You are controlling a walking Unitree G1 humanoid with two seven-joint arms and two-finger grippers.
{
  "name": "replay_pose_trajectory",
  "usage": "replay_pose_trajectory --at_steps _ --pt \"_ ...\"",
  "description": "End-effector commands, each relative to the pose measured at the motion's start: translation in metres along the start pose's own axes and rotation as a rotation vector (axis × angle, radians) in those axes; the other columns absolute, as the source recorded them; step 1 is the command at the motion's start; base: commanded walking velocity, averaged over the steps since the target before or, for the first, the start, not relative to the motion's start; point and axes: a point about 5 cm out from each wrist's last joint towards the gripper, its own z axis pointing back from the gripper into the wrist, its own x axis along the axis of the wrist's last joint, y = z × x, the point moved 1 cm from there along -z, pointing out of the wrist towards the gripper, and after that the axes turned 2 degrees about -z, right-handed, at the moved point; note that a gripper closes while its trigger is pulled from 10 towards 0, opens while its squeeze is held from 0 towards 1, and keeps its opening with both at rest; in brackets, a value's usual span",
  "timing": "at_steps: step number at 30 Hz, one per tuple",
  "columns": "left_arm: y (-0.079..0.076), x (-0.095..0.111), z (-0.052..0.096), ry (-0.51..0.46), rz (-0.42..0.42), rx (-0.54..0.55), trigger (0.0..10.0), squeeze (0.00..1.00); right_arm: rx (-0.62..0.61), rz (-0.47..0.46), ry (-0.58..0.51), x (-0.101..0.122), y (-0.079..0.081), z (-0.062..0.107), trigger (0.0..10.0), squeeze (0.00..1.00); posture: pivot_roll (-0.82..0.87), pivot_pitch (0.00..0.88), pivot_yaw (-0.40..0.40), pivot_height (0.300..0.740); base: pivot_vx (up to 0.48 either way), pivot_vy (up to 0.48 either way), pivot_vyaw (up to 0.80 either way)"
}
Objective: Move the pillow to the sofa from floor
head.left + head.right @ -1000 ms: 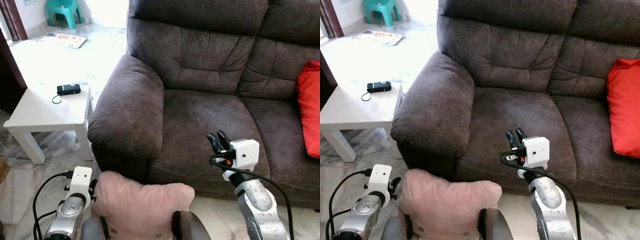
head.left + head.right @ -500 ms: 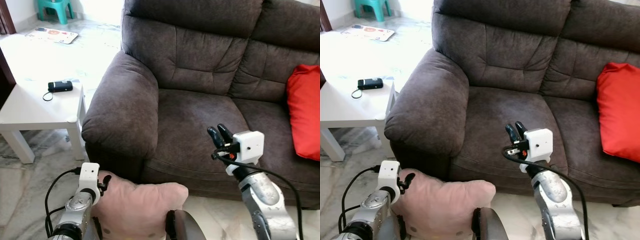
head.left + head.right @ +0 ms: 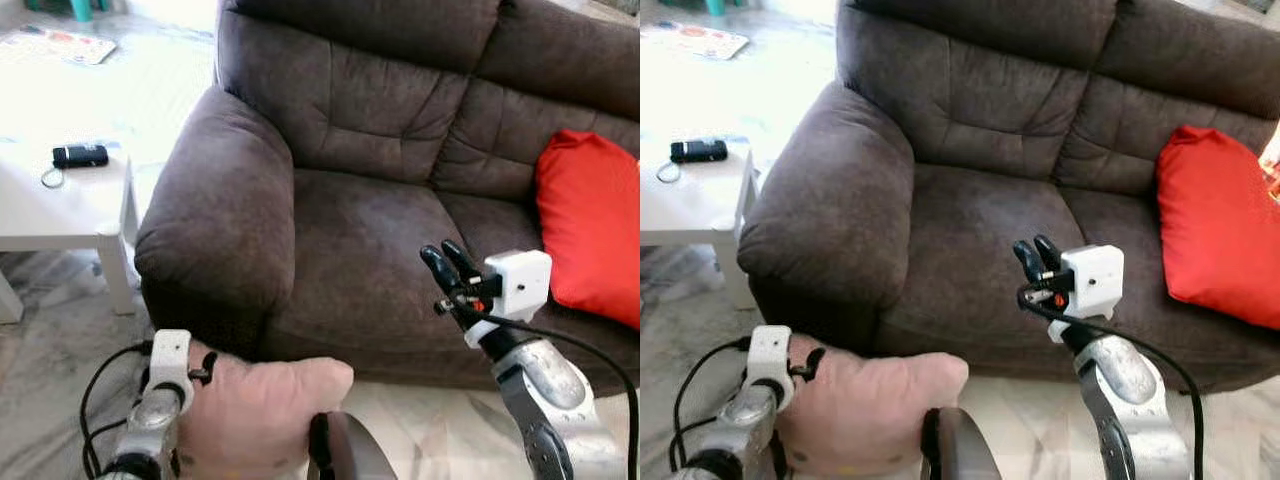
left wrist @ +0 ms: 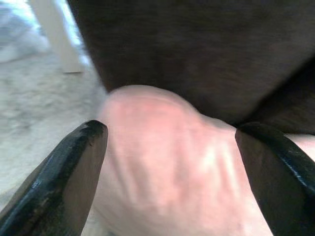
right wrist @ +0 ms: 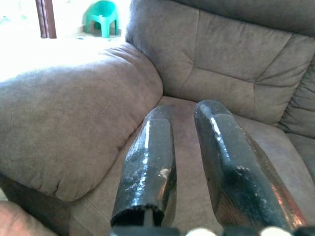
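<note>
A pink pillow (image 3: pixel 265 410) hangs low in front of the dark brown sofa (image 3: pixel 370 230), just below its left armrest (image 3: pixel 215 230). My left gripper (image 3: pixel 203 365) is open at the pillow's left end. In the left wrist view its two fingers (image 4: pixel 64 182) stand on either side of the pink fabric (image 4: pixel 167 162). My right gripper (image 3: pixel 447 265) is raised over the front of the sofa seat. Its fingers (image 5: pixel 147 167) are shut with only a thin gap and nothing between them.
A red cushion (image 3: pixel 590 230) leans on the sofa's right seat. A white side table (image 3: pixel 60 200) with a black device (image 3: pixel 80 155) stands left of the armrest. Pale marble floor (image 3: pixel 60 330) lies in front. A dark rounded part of my body (image 3: pixel 345 455) is at the bottom.
The camera has swung right, so sofa and table sit further left in the picture. My left gripper is open at the pillow, and the right gripper stays raised and shut.
</note>
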Motion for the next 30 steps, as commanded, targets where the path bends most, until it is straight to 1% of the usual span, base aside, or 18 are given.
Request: replay_pose_trajectory --at_steps 1,2,4,5,7,8,9,10,12,13,14,16,17,18,19,21,25,30 --pt "-0.002 0.004 0.001 -0.039 0.023 0.021 10.0 0.0 -0.002 0.004 0.0 0.002 -0.001 -0.001 10.0 0.0 -0.06 0.06 -0.288 0.565 0.0 0.0 0.0" --pt "0.001 0.013 0.002 -0.108 0.025 0.064 10.0 0.0 -0.022 -0.002 0.0 0.001 -0.006 -0.001 10.0 0.0 -0.06 0.062 -0.277 0.565 0.0 0.0 0.0" --pt "0.004 0.018 0.004 -0.148 0.029 0.098 10.0 0.0 -0.042 -0.004 0.0 0.0 -0.009 -0.001 10.0 0.0 -0.05 0.062 -0.26 0.565 0.0 0.0 0.0" --pt "0.008 0.024 0.009 -0.212 0.047 0.161 10.0 0.0 -0.074 -0.005 -0.003 -0.003 -0.014 0.0 10.0 0.0 -0.05 0.059 -0.248 0.565 0.0 0.0 0.0" --pt "0.01 0.031 0.016 -0.267 0.065 0.204 10.0 0.0 -0.104 -0.024 -0.004 -0.006 -0.019 0.001 10.0 0.0 -0.05 0.059 -0.24 0.565 0.0 0.0 0.0" --pt "0.009 0.038 0.024 -0.327 0.045 0.231 10.0 0.0 -0.121 -0.041 -0.004 -0.009 -0.02 0.002 10.0 0.0 -0.04 0.056 -0.228 0.565 0.0 0.0 0.0" --pt "0.009 0.042 0.028 -0.354 0.046 0.236 10.0 0.0 -0.125 -0.044 -0.005 -0.01 -0.02 0.002 10.0 0.0 -0.03 0.053 -0.219 0.565 0.0 0.0 0.0" --pt "0.009 0.042 0.028 -0.354 0.046 0.236 10.0 0.0 -0.125 -0.044 -0.005 -0.01 -0.02 0.002 10.0 0.0 -0.03 0.053 -0.219 0.565 0.0 0.0 0.0" --pt "0.004 0.055 0.041 -0.437 0.025 0.228 10.0 0.0 -0.135 -0.054 -0.009 -0.014 -0.018 0.003 10.0 0.0 -0.01 0.047 -0.201 0.565 0.0 0.0 0.0" --pt "0.001 0.06 0.046 -0.466 0.016 0.219 10.0 0.0 -0.138 -0.058 -0.01 -0.015 -0.017 0.003 10.0 0.0 -0.01 0.047 -0.201 0.565 0.0 0.0 0.0" --pt "-0.003 0.074 0.055 -0.538 -0.029 0.19 10.0 0.0 -0.141 -0.061 -0.014 -0.018 -0.014 0.002 10.0 0.0 0.0 0.038 -0.188 0.565 0.0 0.0 0.0" --pt "-0.007 0.089 0.066 -0.61 -0.079 0.169 10.0 0.0 -0.142 -0.053 -0.024 -0.019 -0.013 0.002 10.0 0.0 0.01 0.03 -0.178 0.565 0.0 0.0 0.0" --pt "-0.007 0.1 0.072 -0.65 -0.106 0.167 10.0 0.0 -0.154 -0.055 -0.029 -0.021 -0.014 0.002 10.0 0.0 0.02 0.023 -0.17 0.565 0.0 0.0 0.0" --pt "-0.007 0.1 0.072 -0.65 -0.106 0.167 10.0 0.0 -0.154 -0.055 -0.029 -0.021 -0.014 0.002 10.0 0.0 0.02 0.023 -0.17 0.565 0.0 0.0 0.0" --pt "-0.006 0.11 0.072 -0.676 -0.122 0.168 10.0 0.0 -0.165 -0.059 -0.034 -0.021 -0.015 0.0 10.0 0.0 0.03 0.016 -0.158 0.565 0.0 0.0 0.0" --pt "-0.005 0.122 0.072 -0.707 -0.126 0.168 10.0 0.0 -0.17 -0.045 -0.043 -0.021 -0.015 -0.002 10.0 0.0 0.03 0.01 -0.151 0.565 0.0 0.0 0.0" --pt "0.001 0.139 0.07 -0.715 -0.119 0.191 10.0 0.0 -0.184 -0.053 -0.063 -0.02 -0.016 -0.005 10.0 0.0 0.03 0.0 -0.13 0.565 0.0 0.0 0.0" --pt "0.0 0.144 0.072 -0.701 -0.132 0.191 10.0 0.0 -0.19 -0.034 -0.067 -0.023 -0.016 -0.004 10.0 0.0 0.03 0.0 -0.117 0.565 0.0 0.0 0.0"
